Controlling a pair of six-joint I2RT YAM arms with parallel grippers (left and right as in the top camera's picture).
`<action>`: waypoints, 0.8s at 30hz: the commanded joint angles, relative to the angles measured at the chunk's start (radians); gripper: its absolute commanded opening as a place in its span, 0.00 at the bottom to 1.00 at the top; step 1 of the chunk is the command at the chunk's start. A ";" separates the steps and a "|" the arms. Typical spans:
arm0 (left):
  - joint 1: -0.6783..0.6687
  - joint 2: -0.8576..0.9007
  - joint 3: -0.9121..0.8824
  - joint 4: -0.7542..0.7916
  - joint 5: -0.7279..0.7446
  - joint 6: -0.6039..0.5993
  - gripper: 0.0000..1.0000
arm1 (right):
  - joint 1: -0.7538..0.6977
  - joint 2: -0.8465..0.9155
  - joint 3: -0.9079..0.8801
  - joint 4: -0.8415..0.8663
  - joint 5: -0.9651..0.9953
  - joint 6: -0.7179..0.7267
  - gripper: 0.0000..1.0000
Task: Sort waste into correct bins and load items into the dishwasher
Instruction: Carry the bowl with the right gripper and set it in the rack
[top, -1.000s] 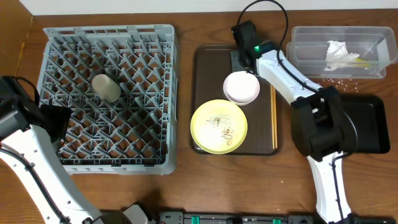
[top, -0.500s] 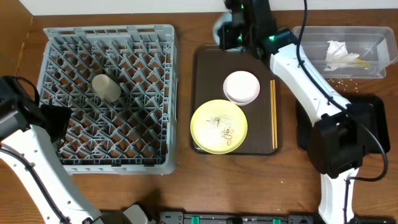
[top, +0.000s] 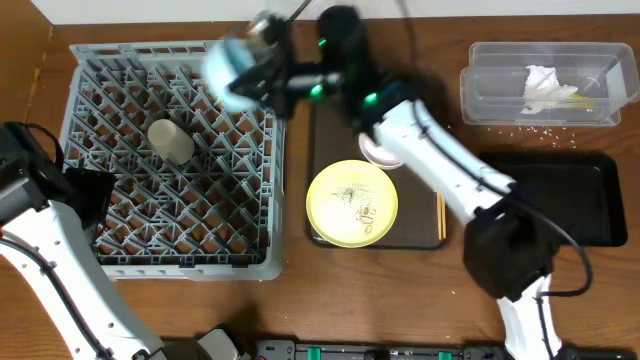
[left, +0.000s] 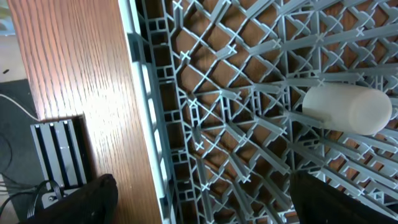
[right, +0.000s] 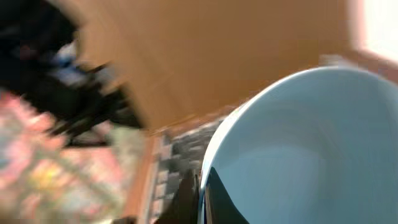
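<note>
The right end effector (top: 268, 78) is clenched on the rim of one light blue bowl (top: 232, 68), which hangs blurred above the far right corner of the single grey rack (top: 150, 50). One white cup (top: 172, 140) lies inside the rack. The left end effector (left: 211, 205) is spread wide over the rack's edge and grasps nothing. On the one brown tray (top: 325, 150) there are one yellow plate (top: 351, 203), one white bowl (top: 375, 152) half hidden by the arm, and chopsticks (top: 441, 215) that I cannot count. One clear tub (top: 480, 90) holds one napkin (top: 543, 85) and one wrapper (top: 585, 97). One black tray (top: 580, 200) sits on the worktop (top: 300, 300).
</note>
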 joint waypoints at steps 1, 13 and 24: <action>0.005 -0.004 0.000 -0.003 -0.006 -0.013 0.90 | 0.063 0.083 0.013 0.097 -0.263 0.019 0.01; 0.005 -0.004 0.000 -0.003 -0.006 -0.013 0.90 | 0.097 0.236 0.013 0.343 -0.398 0.248 0.01; 0.005 -0.004 0.000 -0.003 -0.006 -0.013 0.90 | 0.150 0.354 0.013 0.525 -0.325 0.682 0.01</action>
